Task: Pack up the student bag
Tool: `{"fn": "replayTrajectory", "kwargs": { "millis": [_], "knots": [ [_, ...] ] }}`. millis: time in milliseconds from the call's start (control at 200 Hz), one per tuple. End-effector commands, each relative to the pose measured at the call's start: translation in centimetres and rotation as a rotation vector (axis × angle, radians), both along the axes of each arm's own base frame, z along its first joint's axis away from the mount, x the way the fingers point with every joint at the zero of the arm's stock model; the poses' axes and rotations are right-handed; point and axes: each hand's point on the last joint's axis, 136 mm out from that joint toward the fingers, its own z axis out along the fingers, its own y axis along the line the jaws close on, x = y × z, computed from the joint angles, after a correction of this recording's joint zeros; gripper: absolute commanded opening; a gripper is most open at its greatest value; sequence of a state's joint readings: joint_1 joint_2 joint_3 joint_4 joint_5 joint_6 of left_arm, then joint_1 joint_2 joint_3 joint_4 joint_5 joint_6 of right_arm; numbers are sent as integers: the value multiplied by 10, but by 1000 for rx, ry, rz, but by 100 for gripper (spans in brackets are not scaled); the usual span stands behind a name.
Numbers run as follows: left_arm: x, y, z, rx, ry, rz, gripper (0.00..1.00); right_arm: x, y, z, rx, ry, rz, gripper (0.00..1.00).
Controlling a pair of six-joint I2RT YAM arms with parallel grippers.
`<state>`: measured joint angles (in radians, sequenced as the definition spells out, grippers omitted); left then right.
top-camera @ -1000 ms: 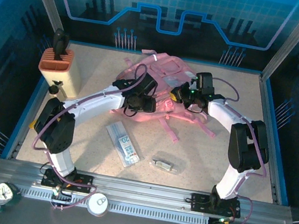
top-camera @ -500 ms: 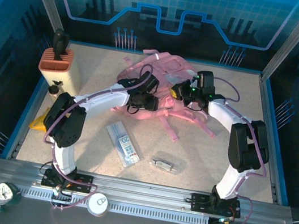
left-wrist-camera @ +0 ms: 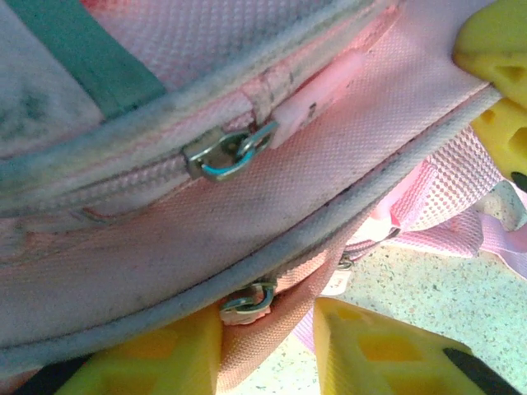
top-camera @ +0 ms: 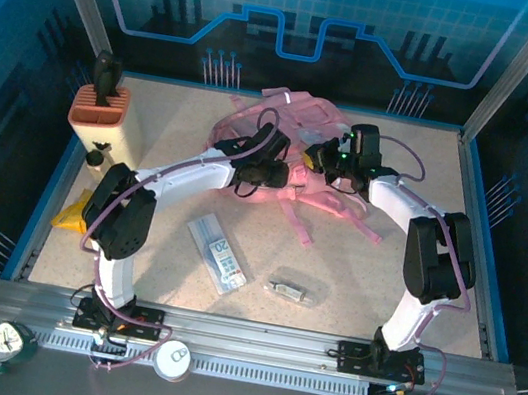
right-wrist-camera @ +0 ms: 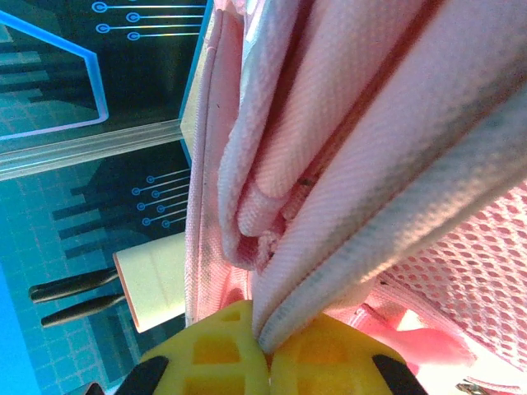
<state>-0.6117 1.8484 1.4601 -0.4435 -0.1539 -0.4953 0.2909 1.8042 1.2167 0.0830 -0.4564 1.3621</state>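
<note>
Left jaws — farther onto student bag [top-camera: 302, 121]

The student bag [top-camera: 302, 121], soft pink fabric with pale piping, metal zip pulls and mesh, lies slumped on the worktop [top-camera: 382, 278], one piped fold pinched in the right gripper [right-wrist-camera: 268, 355], its zipped lower edge sitting between the fingers of the left gripper [left-wrist-camera: 268, 346].

Pink student bag [left-wrist-camera: 329, 164], white trim [left-wrist-camera: 370, 185]; yellow left pincer fingers [left-wrist-camera: 387, 346].
</note>
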Motion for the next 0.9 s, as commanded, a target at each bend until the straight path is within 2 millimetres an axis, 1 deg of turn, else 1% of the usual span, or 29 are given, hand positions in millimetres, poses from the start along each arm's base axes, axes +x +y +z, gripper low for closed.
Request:
{"fn": "replayTrajectory", "kwargs": {
  "millis": [0,65,110,180,275,330,410,485,570,630,680,720,820,896],
  "knots": [
    [16,-1,33,-7,-113,16,32,-3,9,47,70,-126,70,0],
    [15,0,32,-9,-119,16,30,-2,9,47,76,-128,69,0],
    [16,5,31,2,-126,31,28,-2,9,49,79,-130,70,0],
    [21,12,28,2,-121,53,26,-2,10,51,79,-135,76,0],
    [27,12,32,-37,-138,66,25,-3,10,52,77,-137,77,0],
    [29,13,35,-51,-159,81,28,-4,10,52,77,-136,78,0],
    [34,15,37,-51,-181,110,35,-6,10,53,76,-138,78,0],
    [41,20,39,-54,-203,161,35,-7,11,52,72,-138,79,0],
    [48,19,41,-79,-232,195,31,-10,16,51,75,-136,86,0],
    [50,19,44,-91,-255,208,24,-12,18,48,75,-130,93,0],
    [51,25,47,-86,-264,235,18,-12,17,46,71,-128,93,0],
    [49,29,50,-72,-267,249,15,-13,14,44,64,-125,90,0],
    [42,37,58,-27,-272,237,10,-12,7,42,52,-128,79,0],
    [36,50,62,30,-256,246,7,-11,2,44,48,-138,76,0]
  ]
}}
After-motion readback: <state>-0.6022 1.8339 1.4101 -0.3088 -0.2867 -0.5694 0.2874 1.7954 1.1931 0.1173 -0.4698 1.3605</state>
